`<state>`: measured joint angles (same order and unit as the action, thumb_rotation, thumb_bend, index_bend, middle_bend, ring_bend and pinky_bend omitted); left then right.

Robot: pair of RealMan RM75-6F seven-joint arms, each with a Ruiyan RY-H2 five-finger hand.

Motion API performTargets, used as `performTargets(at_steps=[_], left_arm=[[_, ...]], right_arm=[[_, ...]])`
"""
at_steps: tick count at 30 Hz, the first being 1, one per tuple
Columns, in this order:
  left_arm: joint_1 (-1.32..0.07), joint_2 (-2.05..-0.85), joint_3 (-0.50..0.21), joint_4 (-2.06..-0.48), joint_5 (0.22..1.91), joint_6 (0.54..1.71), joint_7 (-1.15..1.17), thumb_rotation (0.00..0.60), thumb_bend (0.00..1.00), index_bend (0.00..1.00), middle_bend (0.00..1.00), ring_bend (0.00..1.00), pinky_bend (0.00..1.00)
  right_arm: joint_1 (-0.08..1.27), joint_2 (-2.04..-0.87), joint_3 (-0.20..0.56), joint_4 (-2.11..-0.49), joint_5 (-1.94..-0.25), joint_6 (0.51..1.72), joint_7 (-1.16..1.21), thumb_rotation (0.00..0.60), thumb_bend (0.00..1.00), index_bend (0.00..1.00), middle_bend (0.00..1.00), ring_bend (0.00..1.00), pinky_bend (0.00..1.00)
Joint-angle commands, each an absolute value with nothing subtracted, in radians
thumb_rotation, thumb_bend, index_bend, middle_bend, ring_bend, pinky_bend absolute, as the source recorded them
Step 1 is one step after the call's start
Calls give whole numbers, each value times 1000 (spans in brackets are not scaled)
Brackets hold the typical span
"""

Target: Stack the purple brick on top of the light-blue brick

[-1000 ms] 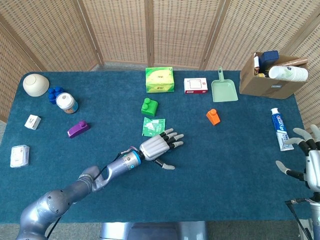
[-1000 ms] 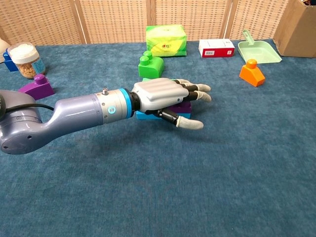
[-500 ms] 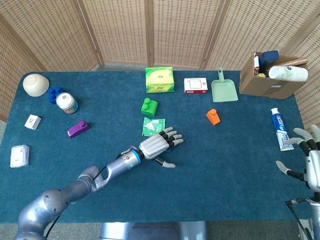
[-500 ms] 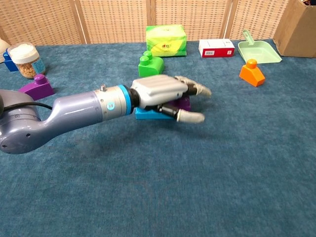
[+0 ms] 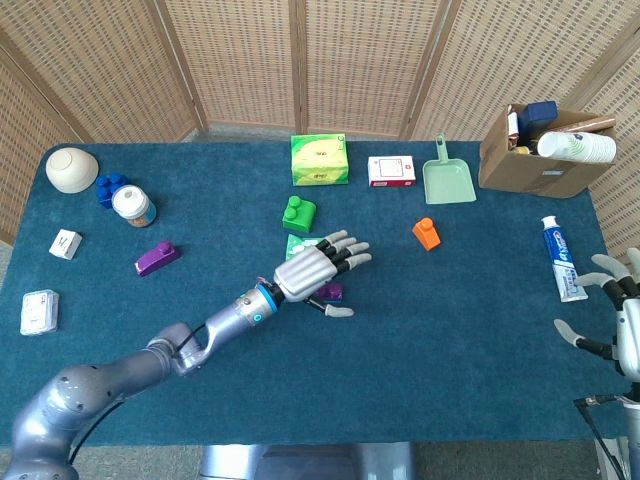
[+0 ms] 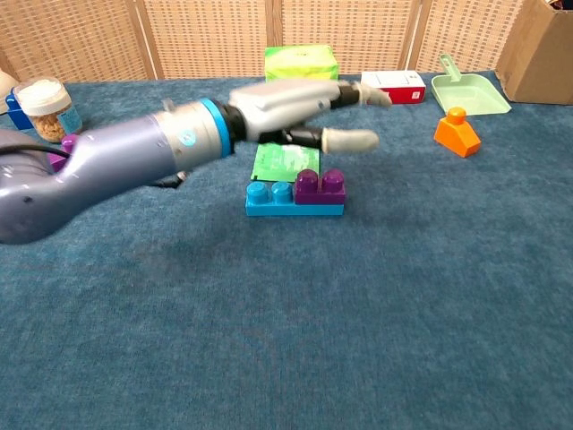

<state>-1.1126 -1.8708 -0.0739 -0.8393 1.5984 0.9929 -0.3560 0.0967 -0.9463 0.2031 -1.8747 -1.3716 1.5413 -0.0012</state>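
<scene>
Right hand [image 5: 622,325]: nearest the robot, at the table's right front edge in the head view; fingers spread, nothing in them; well apart from the bricks.
Left arm [image 6: 116,161]: reached in from the lower left across the blue cloth [image 6: 403,313].
Left hand [image 6: 295,103]: hovered above the bricks, palm down, fingers apart and stretched forward, thumb out to the side, holding nothing; blurred in the chest view.
Light-blue brick [image 6: 277,199]: flat on the cloth near table centre, studs up; its left studs were bare.
Purple brick [image 6: 320,186]: sat on top of the light-blue brick, on its right end, studs up, level; no hand touched it. In the head view most of it [image 5: 331,292] showed beside the left hand's palm.
Green packet [image 6: 286,161]: lay flat just behind the stacked bricks.
Second purple brick [image 5: 157,258]: on the cloth to the left, well apart from the stack.
Green brick [image 5: 298,212]: behind the packet, toward the far side.
Orange brick [image 6: 457,131]: right of centre, alone.
Toothpaste tube [image 5: 557,257]: near the right edge, lying lengthwise.
Small white boxes [image 5: 40,311]: two at the left edge.
Jar [image 6: 43,107]: far left, white lid, beside blue bricks [image 5: 110,188] and a cream bowl [image 5: 71,168].
Far row: green tissue box [image 5: 319,159], red-and-white box [image 6: 392,87], pale green dustpan [image 6: 469,90].
Cardboard box [image 5: 540,150]: far right corner, filled with assorted items.
</scene>
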Motion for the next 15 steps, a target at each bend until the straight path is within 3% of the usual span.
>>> performTargets(at_steps=[1,10,15], left_arm=[[-1054,-1733,-85,-993,1573,1044,-283,0,127,64,0,0,0],[-834,-1330,-38,-1473,1474,1166,-47,0,127,70,0,0,0],[-662,-1153,19,-1658,1423,1311,26,0,129,72,0,0,0]], right_arm=[[109,-945,210,-1860,-1359,1521,1,531,114,385,234,0,7],[168,-970,231,-1801,-1333,1454,-31,539,135,356,220,0,7],[201,-992,232,-1777,-1319,1416,-88,536,144,319,196,0,6]])
